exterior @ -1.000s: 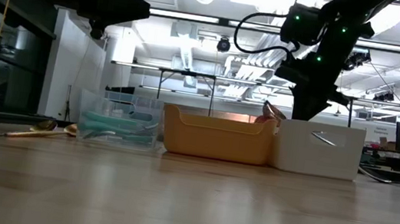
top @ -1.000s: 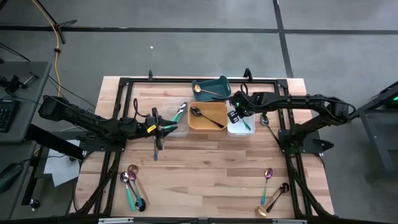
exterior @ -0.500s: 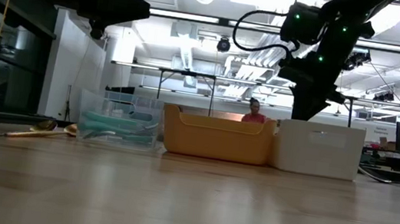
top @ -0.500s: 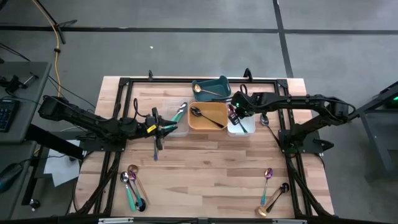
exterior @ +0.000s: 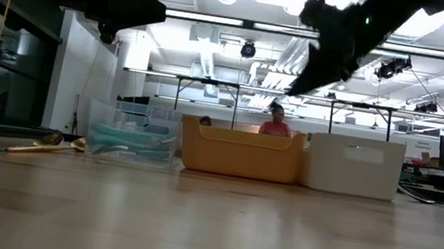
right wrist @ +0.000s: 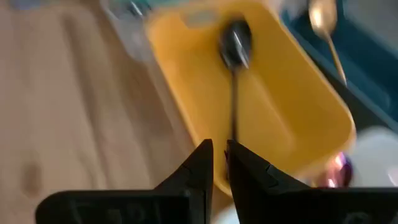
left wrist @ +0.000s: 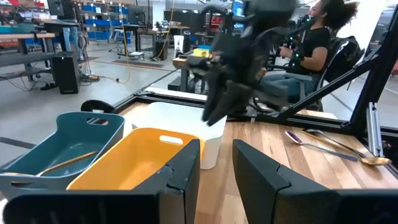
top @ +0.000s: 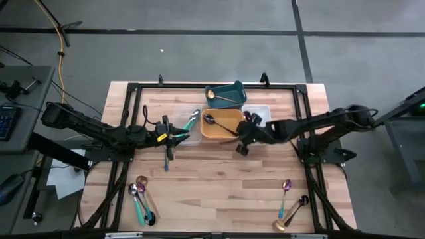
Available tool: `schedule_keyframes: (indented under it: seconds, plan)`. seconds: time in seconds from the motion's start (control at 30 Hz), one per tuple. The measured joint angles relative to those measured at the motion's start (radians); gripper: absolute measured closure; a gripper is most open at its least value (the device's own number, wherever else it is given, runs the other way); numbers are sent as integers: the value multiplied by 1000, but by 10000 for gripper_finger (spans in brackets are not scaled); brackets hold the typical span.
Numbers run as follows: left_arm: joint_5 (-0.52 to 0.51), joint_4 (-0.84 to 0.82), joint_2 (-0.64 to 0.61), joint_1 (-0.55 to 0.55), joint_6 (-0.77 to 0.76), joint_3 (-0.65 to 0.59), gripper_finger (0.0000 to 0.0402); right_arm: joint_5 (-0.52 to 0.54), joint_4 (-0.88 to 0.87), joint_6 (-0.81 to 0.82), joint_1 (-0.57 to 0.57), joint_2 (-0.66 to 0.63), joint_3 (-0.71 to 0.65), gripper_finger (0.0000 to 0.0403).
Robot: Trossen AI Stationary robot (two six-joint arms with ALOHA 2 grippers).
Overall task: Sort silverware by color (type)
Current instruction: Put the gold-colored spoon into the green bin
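The right gripper, fingers nearly closed on nothing, hangs beside the yellow tray holding a black spoon; unsorted silverware lies well away on the worktop. The step appears to be the reach for another piece, which calls for crossing to that cluster. The left gripper, slightly parted and empty, waits beside the clear tray.

You have four trays at the far side of the table: one clear, one yellow, one white and one teal. In them you can count two teal-handled pieces, one black spoon and one gold spoon. Loose on the wood you have two clusters of silverware, one by the near left corner and one by the near right corner, too tangled to count surely.
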Motion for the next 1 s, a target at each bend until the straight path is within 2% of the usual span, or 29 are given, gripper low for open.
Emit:
schedule_keyframes:
  seconds: [0.2, 0.4, 0.57, 0.63, 0.73, 0.8, 0.9, 1.0]
  plan:
    - [0, 0, 0, 0, 0, 0, 314, 49, 189, -111, 62, -1, 0, 361]
    - [0, -15, 0, 0, 0, 0, 314, 39, 178, -141, 58, -1, -4, 361]
    - [0, -65, 0, 0, -2, 0, 314, 31, 197, -76, 62, -57, -124, 361]
    - [0, -70, 0, 0, -6, 0, 314, 28, 254, -43, 69, -105, -202, 361]
    - [0, -66, 0, 0, -6, 0, 314, 25, 416, -18, 70, -180, -305, 361]
    - [0, -65, 0, 0, -4, 0, 314, 5, 594, -36, 68, -211, -361, 361]
    - [0, -60, 0, 0, 24, 0, 314, -76, 884, -129, 61, -220, -426, 361]
    - [0, -41, 0, 0, 47, 1, 314, -173, 1059, -217, 61, -213, -462, 361]
